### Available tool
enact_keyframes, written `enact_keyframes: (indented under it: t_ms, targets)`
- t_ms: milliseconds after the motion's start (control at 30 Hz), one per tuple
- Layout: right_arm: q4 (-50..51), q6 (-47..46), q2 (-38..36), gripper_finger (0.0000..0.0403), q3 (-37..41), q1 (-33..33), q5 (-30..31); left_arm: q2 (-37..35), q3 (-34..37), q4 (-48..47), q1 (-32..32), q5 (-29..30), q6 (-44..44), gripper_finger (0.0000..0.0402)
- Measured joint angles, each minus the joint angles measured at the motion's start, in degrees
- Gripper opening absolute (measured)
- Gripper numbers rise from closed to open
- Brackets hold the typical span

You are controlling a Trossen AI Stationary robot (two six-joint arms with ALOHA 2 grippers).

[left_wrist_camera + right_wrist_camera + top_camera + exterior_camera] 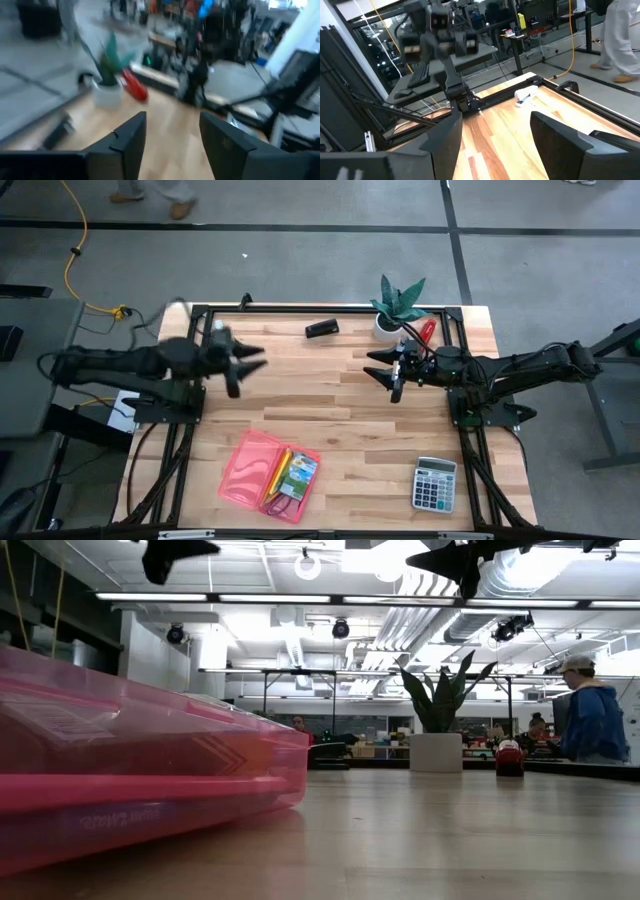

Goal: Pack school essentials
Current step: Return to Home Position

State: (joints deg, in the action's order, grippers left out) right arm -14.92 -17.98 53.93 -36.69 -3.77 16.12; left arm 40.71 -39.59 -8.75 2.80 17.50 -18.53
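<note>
**Packing looks done**

The pencils point(276, 471) and small green-blue box point(300, 471) are lying inside the pink case point(245, 467) at the table's point(340, 430) front. I am holding my left gripper point(254, 360) and right gripper point(376, 366) partly open and empty, well apart from it. Only homing seems left.

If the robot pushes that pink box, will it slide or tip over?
Probably slide: the pink box lies low and flat on the smooth wooden table, so tipping looks unlikely. It seems thin plastic, so likely light and a bit bendy. The pencils inside might rattle.
</note>
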Motion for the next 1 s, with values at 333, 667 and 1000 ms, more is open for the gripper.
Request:
enact_keyframes:
  t_ms: [333,667,1000]
  targets:
    - [-1.0,0.0,0.0,0.0227,0.0,0.0,0.0,-12.6,4.5,4.8,4.8,-0.9,9.2,0.0015]
    - [-3.4,0.3,0.0,0.0227,0.0,0.0,0.0,-14.3,8.9,10.3,4.8,-0.9,8.2,0.0001]
    - [-3.4,2.0,0.0,0.0227,0.0,0.0,0.0,-15.7,15.4,13.4,4.7,-4.8,7.9,0.0000]
